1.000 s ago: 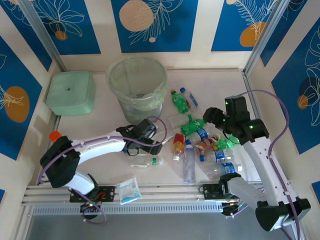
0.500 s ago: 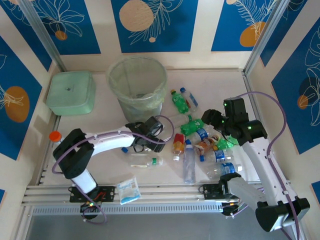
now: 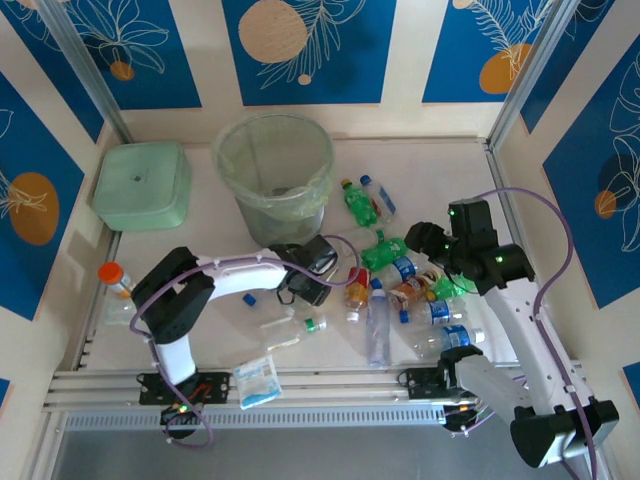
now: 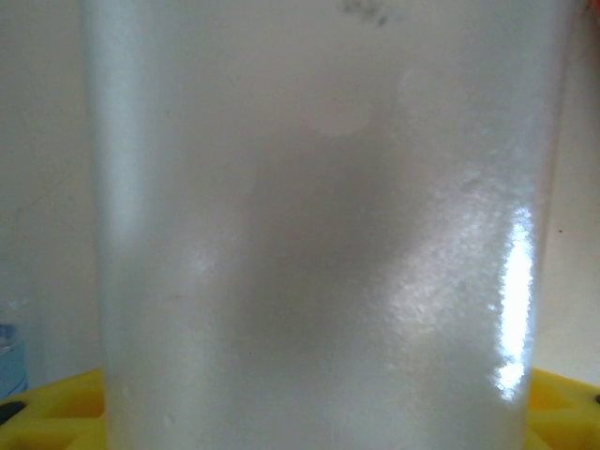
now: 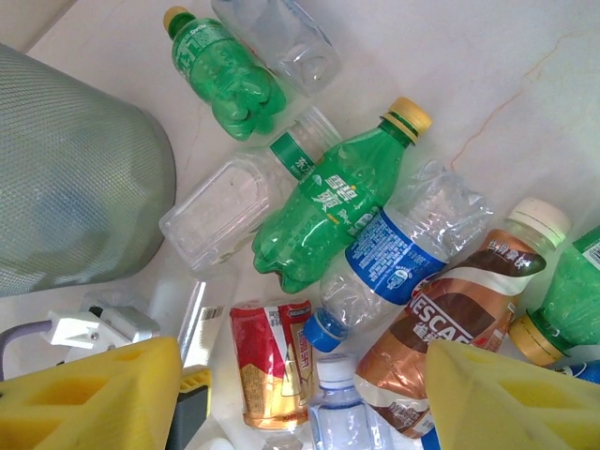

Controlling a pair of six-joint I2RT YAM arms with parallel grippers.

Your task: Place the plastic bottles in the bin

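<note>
I am at the picking step: the right gripper (image 3: 425, 240) has its fingers apart over the plastic bottles (image 3: 405, 268) beside the bin (image 3: 262, 215), but is barely moving; the left gripper (image 3: 305, 285) is down low, closing on a bottle

Right wrist view, lower right: brown-label bottle (image 5: 450, 319) reads "ESCAF", partly cut off. Center: green bottle (image 5: 342, 202) has white Chinese characters. Other labels illegible.

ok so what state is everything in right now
bin: upright, open top, liner in
lidded box: lid on
long green bottle: lying down, cap on
nescafe bottle: lying down, cap on
sachet: lying flat
right gripper: open, holding nothing
left gripper: in front of the bin, jaws closing on a bottle
</note>
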